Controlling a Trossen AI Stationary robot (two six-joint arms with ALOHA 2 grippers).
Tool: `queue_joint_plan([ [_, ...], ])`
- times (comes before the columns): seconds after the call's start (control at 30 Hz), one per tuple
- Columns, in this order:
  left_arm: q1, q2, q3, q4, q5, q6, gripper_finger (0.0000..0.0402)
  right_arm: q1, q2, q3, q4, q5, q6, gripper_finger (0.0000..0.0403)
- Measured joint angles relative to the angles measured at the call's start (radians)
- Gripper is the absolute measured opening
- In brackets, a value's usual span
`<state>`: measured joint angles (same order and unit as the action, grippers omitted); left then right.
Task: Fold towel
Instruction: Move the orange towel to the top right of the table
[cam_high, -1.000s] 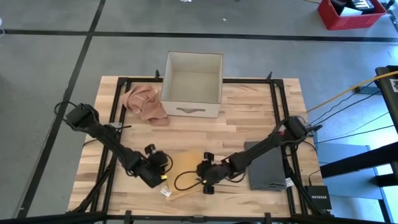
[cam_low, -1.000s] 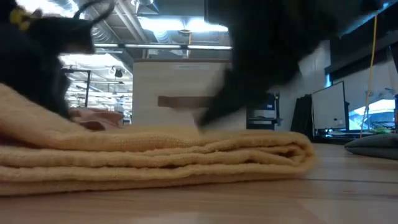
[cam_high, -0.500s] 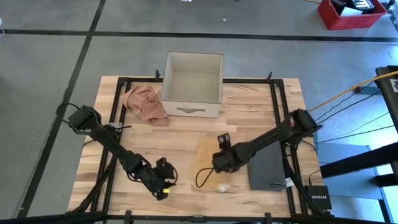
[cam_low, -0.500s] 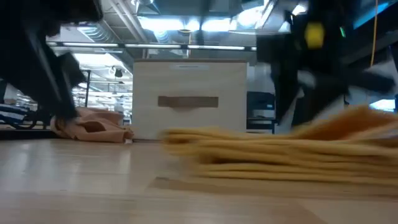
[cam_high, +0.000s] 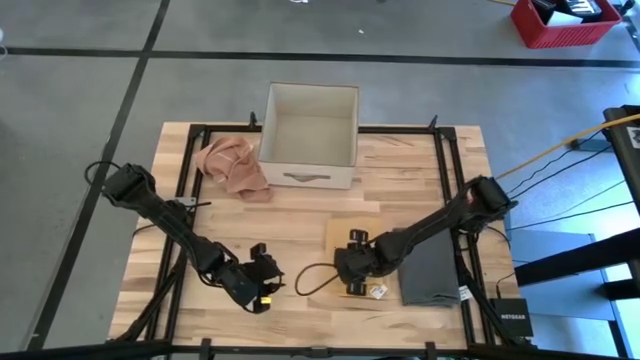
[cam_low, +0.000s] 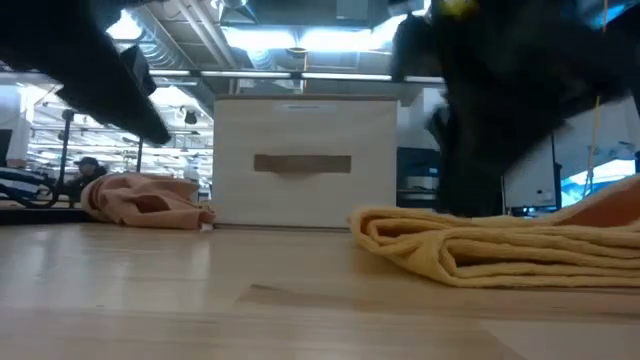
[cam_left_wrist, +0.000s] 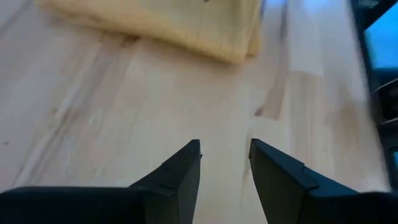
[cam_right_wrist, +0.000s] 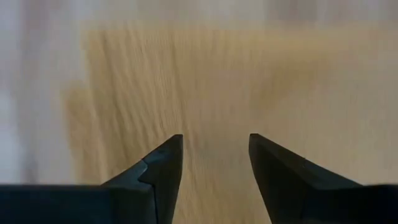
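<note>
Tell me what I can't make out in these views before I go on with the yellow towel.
- Yellow towel, high view: the right gripper and arm cover its near part.
- Same towel, low view: cut off by the picture's right edge.
- Box, low view: the right arm comes close to its upper right corner.
- Grey cloth, high view: the right arm overlaps one side.
- Left gripper: over bare table, holding nothing.

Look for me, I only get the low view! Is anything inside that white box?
Observer: No. From above, the box is empty.
Operator: What's the dark blob over the yellow towel?
Observer: The right arm. The right pincer is open, pointing down at the towel.
Operator: Where's the other one?
Observer: The left pincer is open over bare table, to the left of the towel.
</note>
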<state>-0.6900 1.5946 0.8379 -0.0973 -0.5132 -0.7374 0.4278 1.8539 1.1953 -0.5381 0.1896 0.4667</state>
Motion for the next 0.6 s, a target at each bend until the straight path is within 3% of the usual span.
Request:
queue_joint_plan([
  [0.2,-0.004,0.002,0.0,-0.006,-0.021,-0.007,0.0131,-0.014,0.003,-0.093,-0.053,0.015,-0.047,0.0188],
  [0.33,-0.004,0.002,0.0,-0.006,-0.025,-0.007,0.0131,-0.055,-0.011,-0.103,-0.145,0.091,-0.096,0.0188],
  [0.6,-0.015,0.002,-0.001,-0.027,-0.031,-0.015,0.0131,-0.095,-0.011,-0.102,-0.161,0.091,-0.099,0.0188],
])
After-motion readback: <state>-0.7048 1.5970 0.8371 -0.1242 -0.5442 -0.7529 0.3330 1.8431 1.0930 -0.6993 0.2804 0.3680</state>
